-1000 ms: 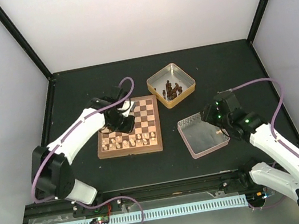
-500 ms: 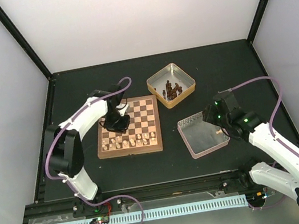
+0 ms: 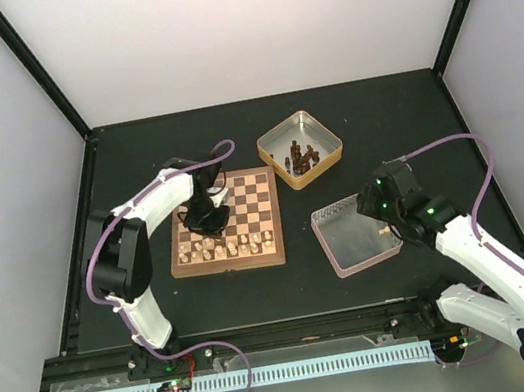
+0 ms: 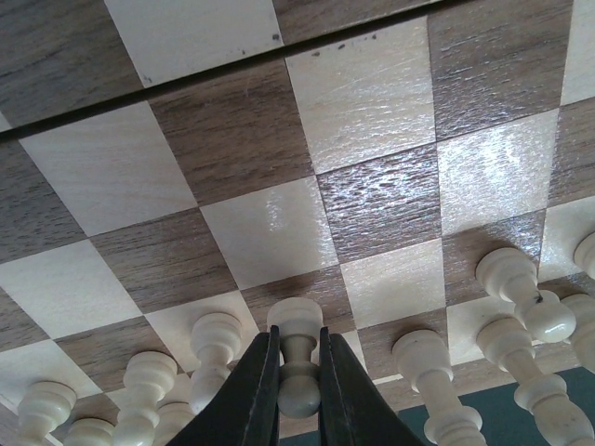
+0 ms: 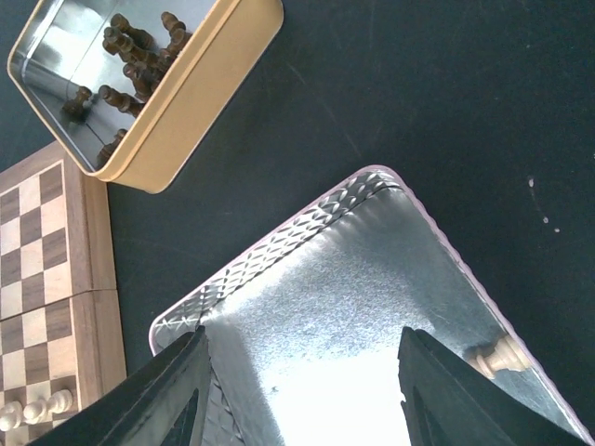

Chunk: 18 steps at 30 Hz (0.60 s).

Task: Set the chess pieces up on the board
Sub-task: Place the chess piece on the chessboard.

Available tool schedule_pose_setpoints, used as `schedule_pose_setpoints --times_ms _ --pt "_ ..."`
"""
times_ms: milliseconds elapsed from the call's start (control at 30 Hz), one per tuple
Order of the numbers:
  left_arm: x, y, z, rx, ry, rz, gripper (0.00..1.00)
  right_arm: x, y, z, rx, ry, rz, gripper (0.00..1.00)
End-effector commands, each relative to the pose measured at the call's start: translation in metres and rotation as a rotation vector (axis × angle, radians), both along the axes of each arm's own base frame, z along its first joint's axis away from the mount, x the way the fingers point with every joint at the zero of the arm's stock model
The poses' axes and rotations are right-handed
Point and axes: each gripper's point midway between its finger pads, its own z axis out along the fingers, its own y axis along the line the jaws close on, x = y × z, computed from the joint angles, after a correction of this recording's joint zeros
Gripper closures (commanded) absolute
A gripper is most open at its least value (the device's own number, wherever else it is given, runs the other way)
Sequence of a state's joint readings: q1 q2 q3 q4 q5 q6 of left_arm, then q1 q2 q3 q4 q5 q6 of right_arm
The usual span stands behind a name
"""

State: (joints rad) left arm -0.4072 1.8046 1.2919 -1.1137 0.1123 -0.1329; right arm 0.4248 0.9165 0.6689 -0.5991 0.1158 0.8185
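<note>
Most pieces (image 3: pixel 221 249) stand on the board (image 3: pixel 253 192); left gripper (image 4: pixel 297 372) pinches a pawn (image 4: pixel 295 321). One piece (image 5: pixel 497 355) lies in the tin (image 5: pixel 353 316), right gripper (image 5: pixel 302 372) about half open above it.

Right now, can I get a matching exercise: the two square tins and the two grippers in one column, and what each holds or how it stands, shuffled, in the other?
Column one
1. gold-sided square metal tin
2. silver embossed square metal tin
3. left gripper
4. right gripper

Column two
A. open, above the silver tin
B. holds dark brown chess figures
C. shut on a pale cream chess piece over the checked wooden board
D. holds a single pale cream figure

Pairs: 1-B, 2-D, 3-C, 4-A.
</note>
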Motion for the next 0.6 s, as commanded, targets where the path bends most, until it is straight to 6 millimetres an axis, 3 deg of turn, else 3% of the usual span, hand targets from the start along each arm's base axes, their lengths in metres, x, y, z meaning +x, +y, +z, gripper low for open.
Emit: schedule_pose_setpoints --times_ms 0,567 --pt "-0.003 -0.001 0.001 -0.006 0.025 -0.013 0.92 -0.001 -0.009 -0.006 -0.040 0.005 -0.021 0.44" --pt "-0.008 -0.003 -0.010 0.001 0.060 -0.024 0.90 -0.001 -0.011 -0.008 -0.052 0.011 -0.028 0.44"
